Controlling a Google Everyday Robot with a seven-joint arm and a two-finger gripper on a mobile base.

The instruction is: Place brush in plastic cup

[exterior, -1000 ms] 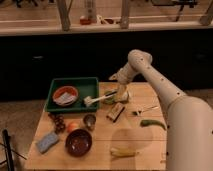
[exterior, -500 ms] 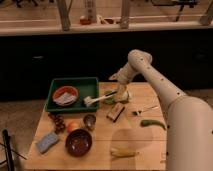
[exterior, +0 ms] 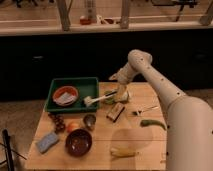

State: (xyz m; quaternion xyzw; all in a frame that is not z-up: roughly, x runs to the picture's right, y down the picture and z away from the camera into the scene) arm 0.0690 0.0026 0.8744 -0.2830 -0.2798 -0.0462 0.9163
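Nearest, well left of the gripper (exterior: pixel 121 93), sit 1 dark bowl (exterior: pixel 79 142) and a metal cup (exterior: pixel 90 121). The gripper (its grip cannot be told) hangs at the plastic cup (exterior: pixel 121 97). The brush (exterior: pixel 100 97) lies just left, its head at the rim of the tray (exterior: pixel 75 80), which holds 1 orange bowl (exterior: pixel 65 95).

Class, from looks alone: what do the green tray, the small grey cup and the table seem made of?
Green tray: likely plastic, even matte colour. Small grey cup: probably metal, dull sheen. Table: looks like wood, pale tan surface. The gripper sits at the plastic cup, beside the brush.
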